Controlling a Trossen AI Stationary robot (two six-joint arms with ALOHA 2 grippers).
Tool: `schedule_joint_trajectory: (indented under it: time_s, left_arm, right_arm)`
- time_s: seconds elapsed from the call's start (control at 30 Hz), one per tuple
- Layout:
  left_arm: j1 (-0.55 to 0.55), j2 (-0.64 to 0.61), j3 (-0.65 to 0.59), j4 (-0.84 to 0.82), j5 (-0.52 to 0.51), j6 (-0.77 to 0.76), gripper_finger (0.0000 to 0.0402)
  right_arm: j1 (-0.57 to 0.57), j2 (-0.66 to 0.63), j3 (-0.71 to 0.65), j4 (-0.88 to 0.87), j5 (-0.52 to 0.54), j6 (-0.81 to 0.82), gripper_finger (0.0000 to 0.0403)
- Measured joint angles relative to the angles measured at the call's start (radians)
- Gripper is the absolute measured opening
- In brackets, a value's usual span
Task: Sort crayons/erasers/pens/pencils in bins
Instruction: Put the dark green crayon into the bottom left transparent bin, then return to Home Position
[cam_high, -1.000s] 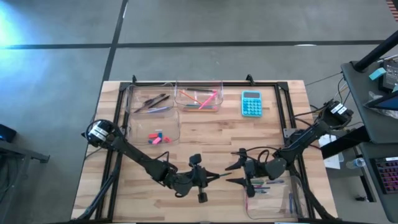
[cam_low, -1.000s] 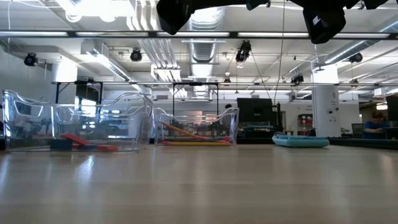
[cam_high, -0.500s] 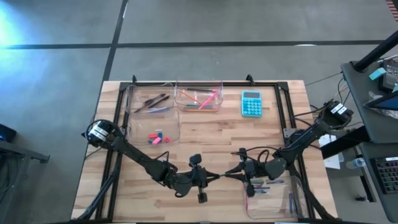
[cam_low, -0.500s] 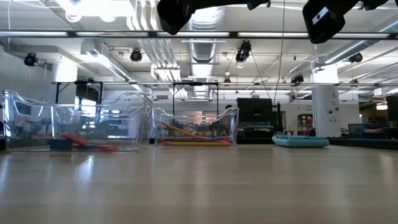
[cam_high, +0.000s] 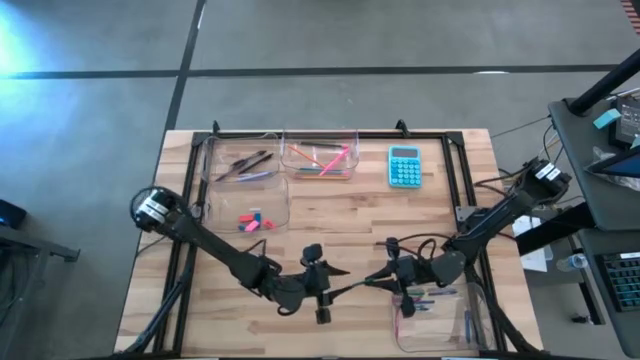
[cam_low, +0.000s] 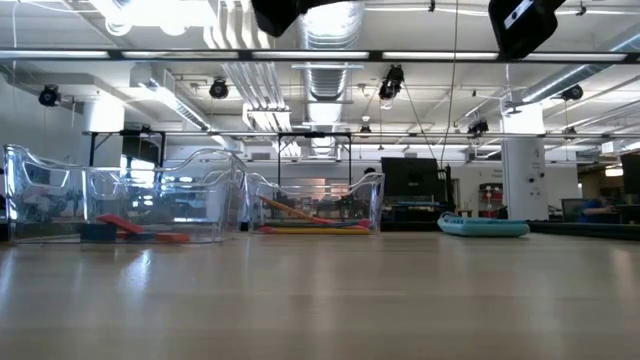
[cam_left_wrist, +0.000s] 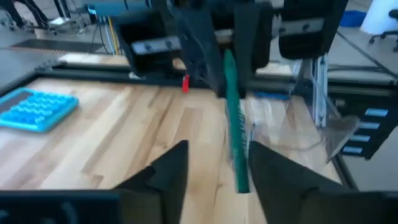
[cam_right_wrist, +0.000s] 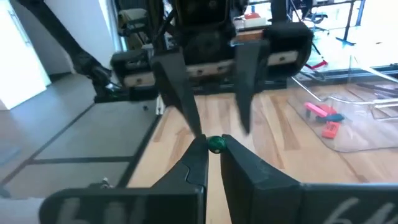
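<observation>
A green pen hangs level above the table's near middle, between my two grippers. My right gripper is shut on it and comes in from the table's right. My left gripper faces it from the left; it is open, one finger on each side of the pen's other end. Pink and blue erasers lie in a clear bin at the left. Another bin, near right, holds pens. My right gripper pinches one end of the green pen between its two fingertips. The fingers come level from the table's right side and lie along the pen. The pen sticks out past them toward the left gripper, about level and lifted clear of the table.
Two more clear bins stand at the far edge, one with dark pens or pencils, one with coloured sticks. A turquoise calculator lies at the far right. A black frame runs around the tabletop.
My right gripper has shut on the green pen's end. After that my left gripper has opened and let go of the pen. The pen stays level in the air.
</observation>
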Motion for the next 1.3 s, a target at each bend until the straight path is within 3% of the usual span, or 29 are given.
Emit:
schedule_joint_trajectory:
  time_s: [0.2,0.53,0.7,0.93,1.1,1.3]
  left_arm:
    - [-0.011,-0.081,0.0,-0.037,-0.002,0.025,0.0201]
    - [-0.02,-0.089,-0.006,-0.053,-0.002,0.002,0.0207]
    - [-0.02,-0.069,-0.01,-0.053,-0.003,-0.012,0.0207]
    - [-0.02,-0.06,-0.013,-0.053,-0.003,-0.032,0.0208]
    - [-0.02,-0.063,-0.013,-0.054,-0.003,-0.016,0.0208]
    - [-0.021,-0.193,-0.013,-0.211,-0.004,0.046,0.0208]
  right_arm:
    - [0.064,-0.136,0.008,-0.201,-0.054,0.063,0.0018]
    - [0.298,-0.29,0.085,-0.792,-0.072,0.49,0.0019]
    - [0.335,-0.294,0.095,-0.86,-0.07,0.596,0.0042]
    - [0.326,-0.262,0.093,-0.933,-0.07,0.658,0.0113]
    - [0.302,-0.259,0.105,-0.942,-0.055,0.592,0.0158]
    - [0.271,-0.26,0.206,-0.937,0.072,0.242,0.0166]
